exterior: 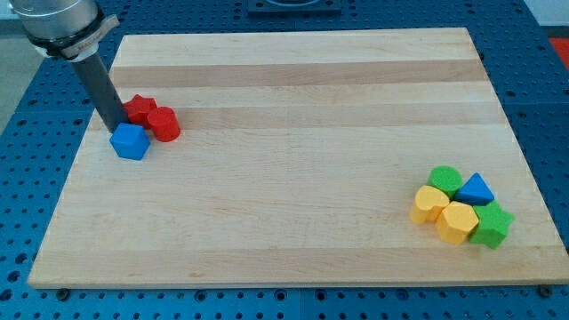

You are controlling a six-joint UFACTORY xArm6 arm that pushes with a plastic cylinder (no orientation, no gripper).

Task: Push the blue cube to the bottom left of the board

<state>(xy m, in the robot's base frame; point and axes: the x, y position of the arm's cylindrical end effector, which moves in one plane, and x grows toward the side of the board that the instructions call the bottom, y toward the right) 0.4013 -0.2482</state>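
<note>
Camera view: my tip [116, 128], a bare rod grasping nothing, touched the blue cube [131, 141] from the view's top-left, near the wooden board's [284, 213] left edge, beside two red blocks [153, 116].

The dark rod's upper metal mount [58, 22] is cut off by the view's top edge. Beside my tip [116, 130], the rod hides part of one red block [140, 108]; its shape stays unclear.
</note>
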